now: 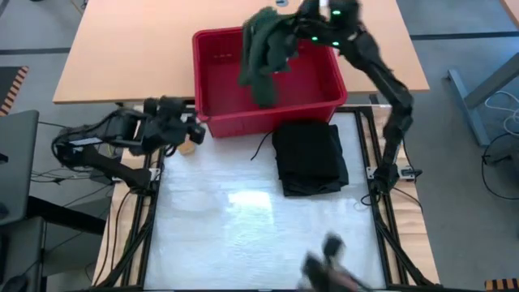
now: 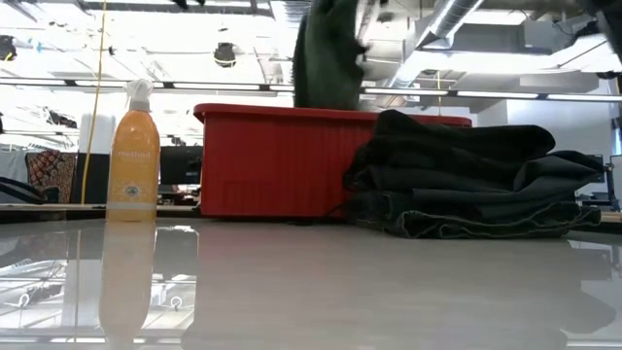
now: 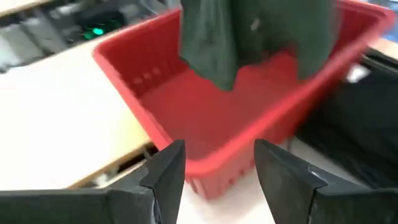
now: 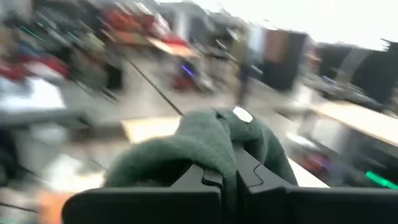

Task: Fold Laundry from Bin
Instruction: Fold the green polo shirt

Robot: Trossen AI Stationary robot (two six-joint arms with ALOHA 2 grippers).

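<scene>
Lifting stage: my right gripper (image 4: pixel 227 180), fingers pinched on the soft dark green buttoned shirt (image 1: pixel 266 50), holds it dangling above the rectangular red plastic slotted bin (image 1: pixel 320 81). Left gripper (image 3: pixel 217 168) waits beside the bin's near corner, fingers spread, holding nothing. Folded dark stack (image 1: pixel 310 156) lies on the white table mat (image 1: pixel 219 219). Next I judge: carry the shirt clear of the bin and lay it flat on the mat.

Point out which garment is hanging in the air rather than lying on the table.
The dark green shirt, held up over the red bin by the shut right gripper. The other dark garments lie folded in a stack on the table.
</scene>
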